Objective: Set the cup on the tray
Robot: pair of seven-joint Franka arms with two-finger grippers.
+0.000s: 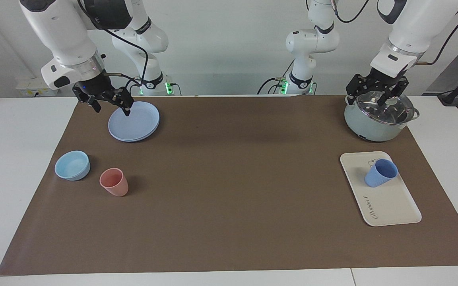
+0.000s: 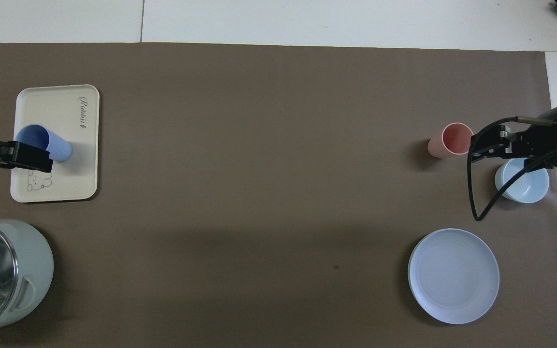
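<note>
Already the periwinkle-blue cup (image 1: 381, 172) stands upright on the cream-white tray (image 1: 392, 206), in the half of the tray nearer the robots, close to the small bear drawing; nothing grips it. The tray lies on the brown mat at the left arm's end of the tabletop (image 1: 22, 159).

The left tool (image 1: 374, 94) is up in the air near the tray, its fingers spread and holding nothing; the cup and tray sit below it and well apart, farther from the robots than the pot.

The right tool (image 1: 109, 104) hangs near the salmon-pink tumbler, also released and empty. Farther from the robots than the round blue plate are the light-blue bowl (image 1: 72, 165) and, just beside it, the salmon-pink tumbler (image 1: 114, 182), both upright and untouched.
</note>
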